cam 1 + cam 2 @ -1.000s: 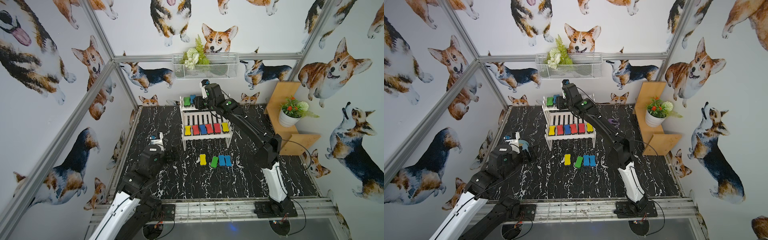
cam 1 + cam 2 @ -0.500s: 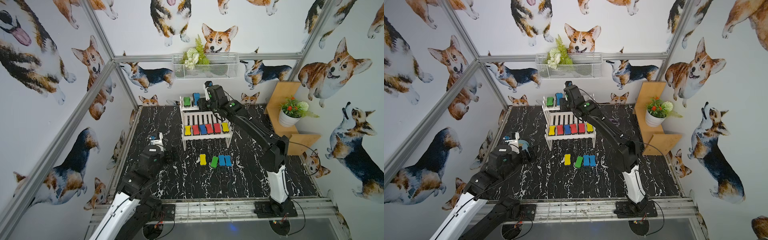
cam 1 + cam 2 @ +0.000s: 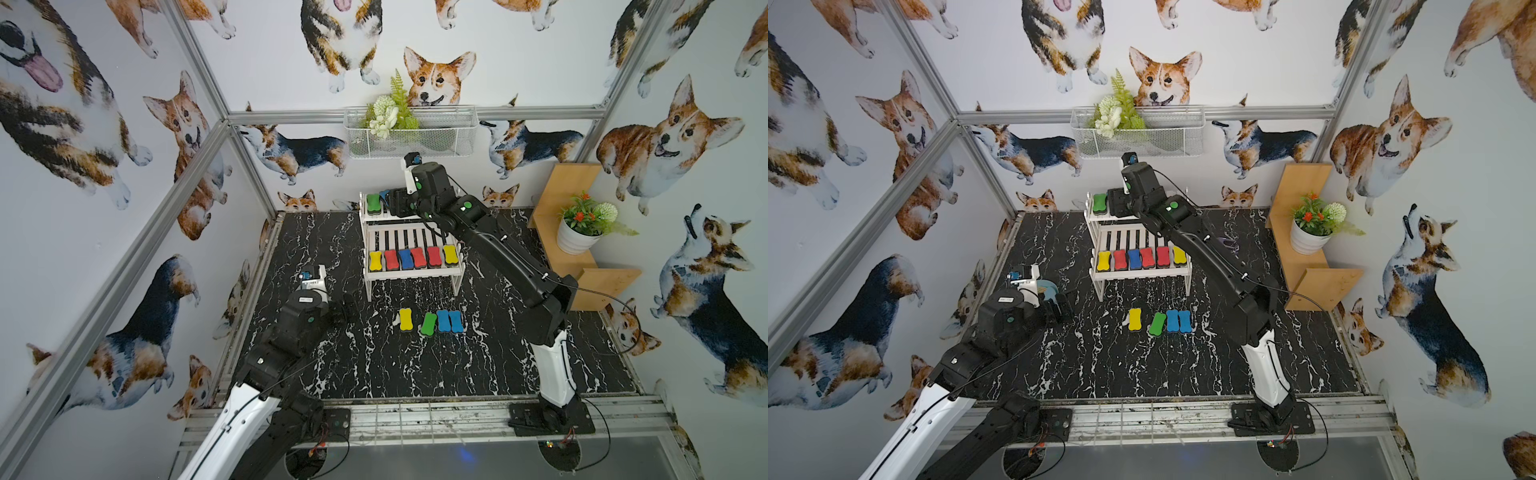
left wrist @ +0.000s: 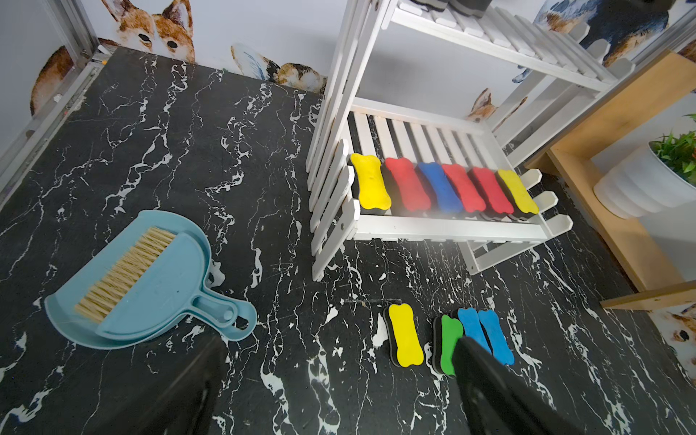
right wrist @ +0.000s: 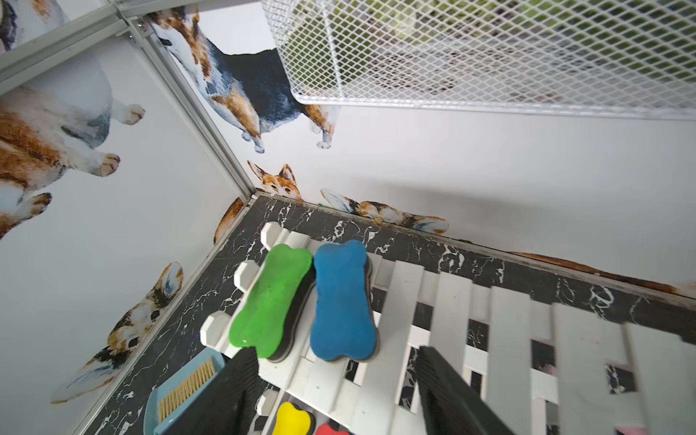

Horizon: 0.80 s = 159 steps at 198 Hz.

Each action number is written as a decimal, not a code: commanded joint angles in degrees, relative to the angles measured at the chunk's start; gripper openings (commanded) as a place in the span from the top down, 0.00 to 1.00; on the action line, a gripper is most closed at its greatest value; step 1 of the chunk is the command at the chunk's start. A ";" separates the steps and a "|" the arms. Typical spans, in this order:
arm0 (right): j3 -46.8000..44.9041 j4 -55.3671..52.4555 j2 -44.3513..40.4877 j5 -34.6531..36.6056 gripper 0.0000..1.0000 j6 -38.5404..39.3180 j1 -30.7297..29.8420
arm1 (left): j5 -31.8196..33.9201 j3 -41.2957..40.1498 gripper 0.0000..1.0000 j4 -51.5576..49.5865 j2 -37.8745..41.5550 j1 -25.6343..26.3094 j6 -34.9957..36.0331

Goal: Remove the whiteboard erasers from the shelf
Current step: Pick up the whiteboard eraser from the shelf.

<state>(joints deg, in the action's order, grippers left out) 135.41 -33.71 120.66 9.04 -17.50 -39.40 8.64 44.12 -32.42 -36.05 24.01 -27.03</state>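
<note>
Reaching over the upper tier of the shelf (image 3: 409,274), the right gripper (image 5: 337,352) has its jaws apart. The near end of the upper blue eraser (image 5: 342,301) sits between the two fingers, and neither finger clamps it. The upper green eraser (image 5: 271,301) lies just beside it at the end of the tier. Both rest flat on the slats, coloured tops up. In the right wrist view one fingertip overlaps the near end of the green one; whether they touch cannot be told.

On the lower tier, the lower row of erasers (image 4: 444,184) runs along the front rail, packed side by side: yellow, red, blue, red, red, yellow.

Four more erasers lie on the surface (image 3: 374,365) in front of the shelf. The loose yellow eraser (image 3: 405,320) stands slightly apart. The loose green eraser (image 3: 428,323) lies just beside the loose blue pair (image 3: 449,321), whose two pads touch each other.

The left gripper (image 4: 339,341) hangs well above the surface near the loose yellow eraser, jaws wide apart and holding nothing. A light blue dustpan (image 4: 150,282) with a brush in it lies on the surface on that arm's side.
</note>
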 commanded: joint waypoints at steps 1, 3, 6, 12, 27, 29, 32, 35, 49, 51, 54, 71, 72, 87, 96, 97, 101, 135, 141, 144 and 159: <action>1.61 0.58 2.30 1.48 0.29 0.74 -0.25 | -0.29 0.21 0.01 0.22 -0.09 -0.10 -0.13; 1.72 0.65 2.45 1.52 0.29 0.83 -0.27 | -0.29 0.23 0.01 0.20 -0.14 -0.06 -0.09; 1.90 0.73 2.67 1.55 0.29 0.99 -0.24 | -0.17 0.31 0.01 0.11 -0.12 -0.08 -0.05; 2.16 0.92 3.03 2.02 0.29 1.35 -0.24 | -0.08 0.42 0.01 -0.10 -0.09 -0.08 0.04; 1.69 1.85 2.98 3.23 0.31 2.11 -0.24 | 0.31 0.62 0.01 -0.65 0.02 -0.10 0.37; 1.52 1.95 2.89 3.39 0.31 2.25 -0.24 | 0.38 0.64 0.01 -0.74 0.08 -0.06 0.39; 1.30 2.18 2.78 3.53 0.31 2.33 -0.24 | 0.54 0.74 0.01 -0.77 0.10 -0.05 0.39; 1.07 2.36 2.67 3.61 0.31 2.49 -0.24 | 0.57 0.71 0.01 -0.86 0.19 -0.10 0.47; 0.09 3.08 2.23 3.30 0.31 3.31 -0.25 | 0.71 0.63 0.01 -0.89 0.37 -0.10 0.57; -0.03 3.12 2.21 3.23 0.31 3.45 -0.24 | 0.68 0.64 0.01 -0.89 0.35 -0.10 0.57; -0.10 3.20 2.21 3.11 0.31 3.58 -0.24 | 0.63 0.62 0.01 -0.80 0.29 -0.06 0.57; -0.15 3.30 2.38 2.11 0.31 4.25 -0.16 | 0.65 0.58 0.01 -0.57 0.02 -0.04 0.66; -0.15 3.30 2.38 1.98 0.31 4.28 -0.16 | 0.57 0.60 0.01 -0.55 -0.02 -0.07 0.66; -0.23 3.35 2.67 0.51 0.31 4.25 -0.02 | 0.52 0.66 0.01 -0.53 -0.42 -0.03 0.75; -0.24 3.31 2.90 0.11 0.30 4.29 0.11 | 0.63 0.64 0.01 -0.48 -0.51 -0.10 0.75; -0.24 3.31 2.95 0.10 0.30 4.30 0.11 | 0.61 0.63 0.01 -0.51 -0.51 -0.10 0.75; -0.30 3.37 2.98 0.05 0.30 4.27 0.09 | 0.62 0.62 0.01 -0.53 -0.50 -0.10 0.75; -0.24 2.88 3.75 -0.69 0.32 4.18 0.75 | 0.72 0.52 0.01 -0.52 -0.16 -0.10 0.81; -0.24 2.86 3.79 -0.75 0.32 4.22 0.86 | 0.75 0.44 0.01 -0.57 -0.16 -0.05 0.82; -0.24 2.86 3.90 -0.82 0.32 4.27 0.90 | 0.76 0.46 0.01 -0.57 -0.16 -0.10 0.77; -0.16 2.86 4.08 -1.26 0.33 4.29 1.10 | 0.76 0.41 0.01 -0.69 -0.25 -0.10 0.77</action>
<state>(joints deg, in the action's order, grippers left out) 135.22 -31.92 124.40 8.95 -13.45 -38.57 8.93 44.31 -33.30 -36.34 24.01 -26.79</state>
